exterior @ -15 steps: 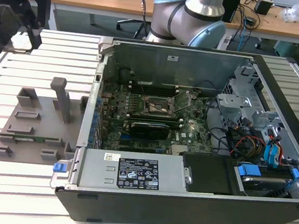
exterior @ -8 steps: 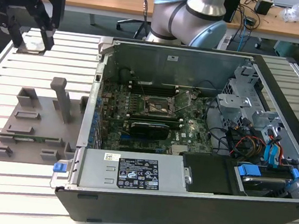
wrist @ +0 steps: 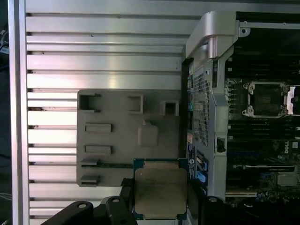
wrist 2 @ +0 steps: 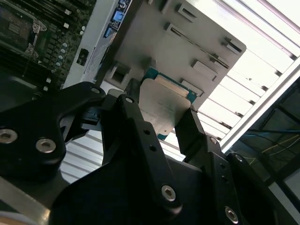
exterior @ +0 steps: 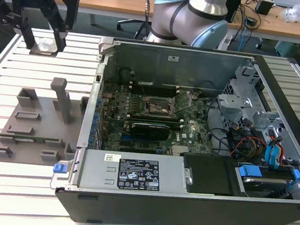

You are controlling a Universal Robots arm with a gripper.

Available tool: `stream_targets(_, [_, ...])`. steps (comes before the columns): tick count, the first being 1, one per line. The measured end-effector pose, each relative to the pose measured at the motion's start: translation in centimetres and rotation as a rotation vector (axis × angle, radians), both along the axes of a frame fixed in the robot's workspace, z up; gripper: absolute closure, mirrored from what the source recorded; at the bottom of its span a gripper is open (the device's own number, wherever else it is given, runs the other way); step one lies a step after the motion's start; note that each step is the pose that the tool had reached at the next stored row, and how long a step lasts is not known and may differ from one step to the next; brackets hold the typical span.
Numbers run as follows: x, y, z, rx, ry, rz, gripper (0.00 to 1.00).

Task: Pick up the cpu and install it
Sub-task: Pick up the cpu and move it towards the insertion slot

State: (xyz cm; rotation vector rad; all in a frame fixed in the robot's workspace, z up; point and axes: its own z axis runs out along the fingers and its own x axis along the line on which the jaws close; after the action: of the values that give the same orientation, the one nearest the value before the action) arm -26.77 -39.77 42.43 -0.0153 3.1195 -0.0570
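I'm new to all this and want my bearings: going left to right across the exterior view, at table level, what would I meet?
Grey holder plate → CPU socket on the motherboard → metal drive cage → blue-plugged cables.

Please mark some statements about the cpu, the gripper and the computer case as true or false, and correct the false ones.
1. The gripper holds the cpu between its fingers. True.
2. The cpu sits in the socket. False: the socket is empty, and the cpu is in the gripper, above the slatted table, outside the case.
3. The computer case lies open. True.
4. The grey tray lies inside the case. False: it lies on the table beside the case, on the exterior view's left.
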Motion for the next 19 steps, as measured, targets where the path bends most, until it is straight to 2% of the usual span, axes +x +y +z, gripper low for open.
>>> stream_targets(11, [1.90, 0.01, 0.00, 0.0000, 0.0001, 0.000, 0.45])
stream_targets(19, [3.94, 0.04, 0.00, 0.0000, 0.0004, 0.000, 0.45])
